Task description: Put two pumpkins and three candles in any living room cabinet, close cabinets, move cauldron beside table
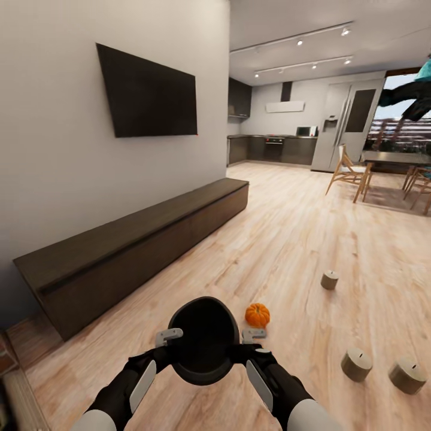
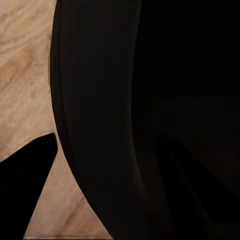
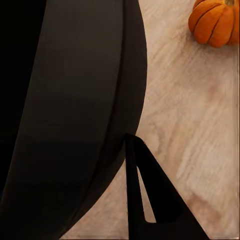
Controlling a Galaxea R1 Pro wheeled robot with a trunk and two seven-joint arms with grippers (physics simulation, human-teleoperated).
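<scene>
Pale wood-plank floor (image 1: 287, 239) runs from the living area to a grey kitchen at the back; a flat black television (image 1: 148, 93) hangs on the white wall above the long, low dark-brown wood cabinet (image 1: 137, 248), whose flat fronts all sit flush and shut. Both arms reach forward and hold a black round cauldron (image 1: 203, 341) between them — the left end effector (image 1: 168, 337) presses its pale fingers at the pot's left rim, the right end effector (image 1: 254, 335) at its right rim; each appears closed against the cauldron, though the exact contact is hidden by the dark body. Just beyond the right end effector, a small orange ribbed pumpkin (image 1: 257, 314) rests on the floor, close to the cauldron but apart from it; the right wrist view shows it beside the pot's curved black wall. Three squat grey-brown candles lie farther right on the floor — one (image 1: 329, 279) ahead, two (image 1: 357, 364) (image 1: 407, 376) nearer and near each other; all stand well clear of the cabinet.
</scene>
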